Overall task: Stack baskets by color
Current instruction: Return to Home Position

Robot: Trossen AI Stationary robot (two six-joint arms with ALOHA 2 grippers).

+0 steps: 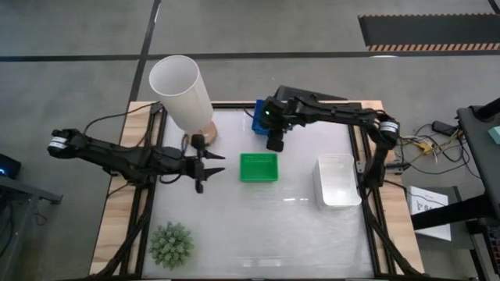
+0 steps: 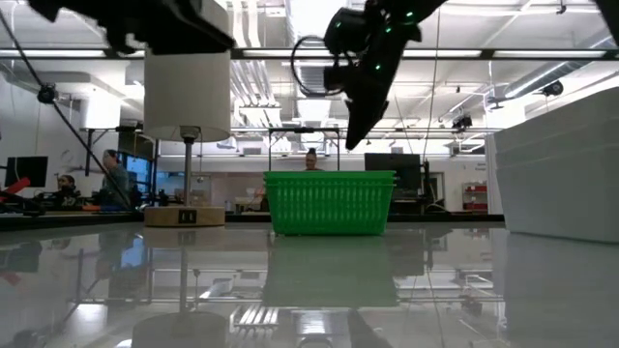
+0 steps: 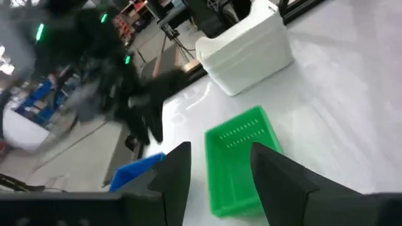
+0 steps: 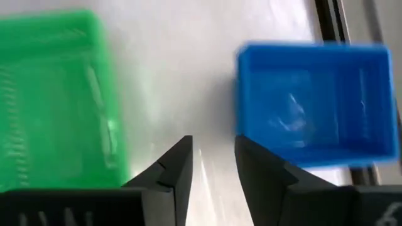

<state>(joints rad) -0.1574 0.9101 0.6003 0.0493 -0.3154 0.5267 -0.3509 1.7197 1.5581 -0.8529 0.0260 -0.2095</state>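
Note:
A green basket (image 1: pixel 258 167) (image 2: pixel 329 203) rests by its bottom on the middle of the table. A blue basket (image 1: pixel 256 117) (image 4: pixel 314 100) stands at the far edge, partly under my right arm. White tray-like baskets (image 1: pixel 337 181) (image 3: pixel 248 47) sit nested at the right. My right gripper (image 1: pixel 275 144) (image 4: pixel 213 150) hangs open above the bare table between the green basket (image 4: pixel 56 94) and the blue one, with nothing between its fingers. My left gripper (image 1: pixel 219 165) (image 3: pixel 221 150) is open, held above the table left of the green basket (image 3: pixel 242 157), pointing at it.
A tall white cylinder lamp (image 1: pixel 181 94) (image 2: pixel 187 97) on a wooden foot stands at the far left, close to my left arm. A small spiky green plant (image 1: pixel 171 243) sits at the near left. The near middle of the table (image 1: pixel 266 234) is bare.

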